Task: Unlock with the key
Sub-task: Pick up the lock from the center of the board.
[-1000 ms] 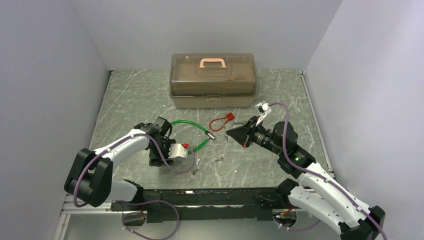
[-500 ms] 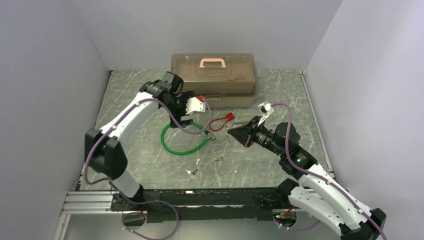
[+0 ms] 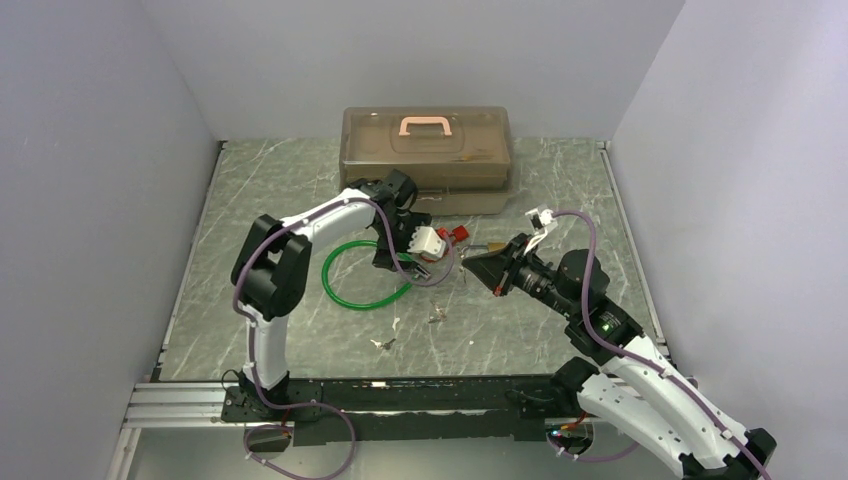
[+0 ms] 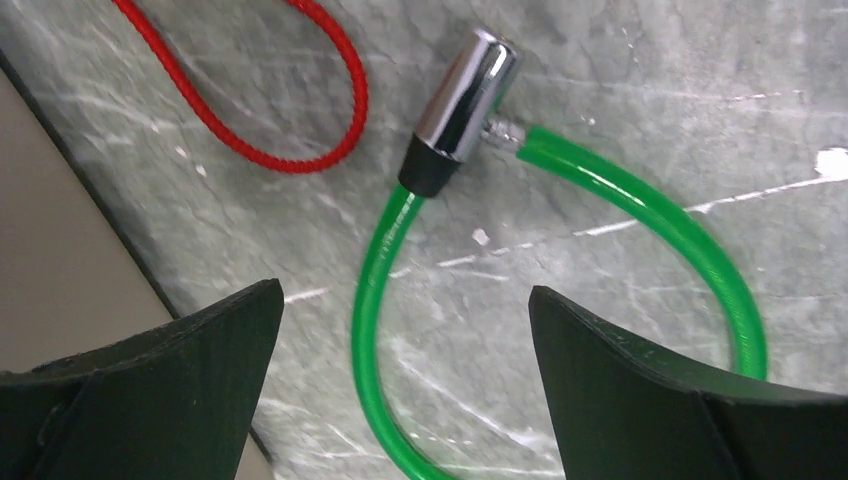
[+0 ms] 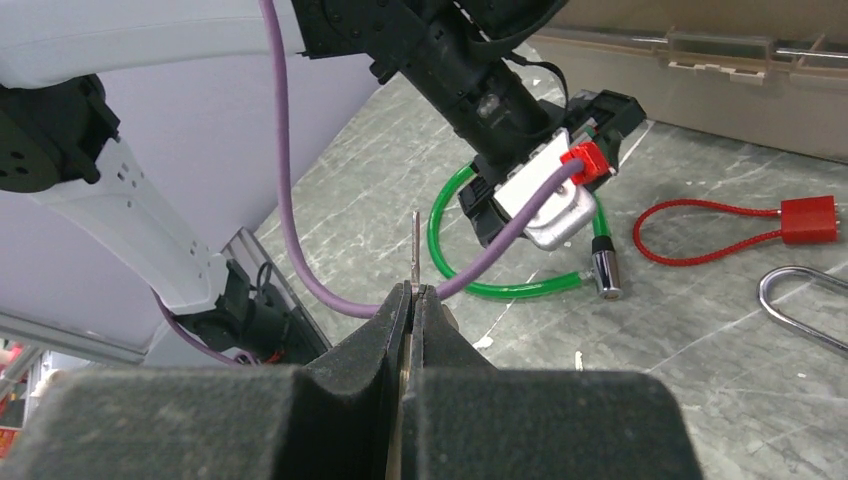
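My right gripper [image 5: 412, 292] is shut on the key [image 5: 415, 250], a thin flat silver blade seen edge-on, sticking out past the fingertips. In the top view this gripper [image 3: 468, 262] hovers mid-table. A small brass padlock [image 3: 496, 245] lies just behind it; its silver shackle [image 5: 800, 300] shows at the right edge of the right wrist view. My left gripper [image 4: 405, 300] is open and empty, hanging over the green cable [image 4: 370, 300] close to the cable's silver metal tip [image 4: 465, 95]. In the top view it [image 3: 428, 252] is just left of the right gripper.
A red wire loop [image 4: 300, 100] with a red square tag [image 3: 459, 233] lies beside the cable end. The green cable [image 3: 350, 285] coils to the left. A beige toolbox [image 3: 427, 160] stands at the back. Small metal bits [image 3: 437, 317] lie nearer the front.
My left arm has swung from the front left, up past the toolbox, and down over the cable end at mid-table. The right gripper has kept the key and shifted slightly.
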Available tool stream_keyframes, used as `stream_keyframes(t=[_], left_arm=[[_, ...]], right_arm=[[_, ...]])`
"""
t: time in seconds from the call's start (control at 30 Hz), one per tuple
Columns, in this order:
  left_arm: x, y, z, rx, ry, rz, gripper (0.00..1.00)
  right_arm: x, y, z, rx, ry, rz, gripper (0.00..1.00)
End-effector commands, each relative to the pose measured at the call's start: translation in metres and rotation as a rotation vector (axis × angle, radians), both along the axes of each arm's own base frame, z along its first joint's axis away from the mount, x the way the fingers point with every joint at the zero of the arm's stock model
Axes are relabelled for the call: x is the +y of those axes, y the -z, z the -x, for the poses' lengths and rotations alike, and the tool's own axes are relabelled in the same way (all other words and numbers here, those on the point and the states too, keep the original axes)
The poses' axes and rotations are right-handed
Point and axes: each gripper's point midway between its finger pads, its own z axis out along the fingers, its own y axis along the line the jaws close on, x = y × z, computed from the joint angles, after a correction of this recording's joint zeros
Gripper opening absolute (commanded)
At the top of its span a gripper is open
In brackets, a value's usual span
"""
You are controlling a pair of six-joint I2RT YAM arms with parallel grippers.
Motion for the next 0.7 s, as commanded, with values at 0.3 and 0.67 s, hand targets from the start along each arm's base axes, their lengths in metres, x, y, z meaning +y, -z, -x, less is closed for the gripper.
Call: stream_keyframes(t=[0.3,0.67], left_arm=[[-0.019,0.026,-0.003,0.065,0.199,-0.044,0.91],[-0.02,0.04,0.003,0.066,0.223,-0.071,0.49]], right_arm=[[-0.009,-0.034,-0.001,-0.08,0.033,-0.022,0.0],[-0.01,-0.04,-0.003,-0.083,0.04,-0.013,0.0]])
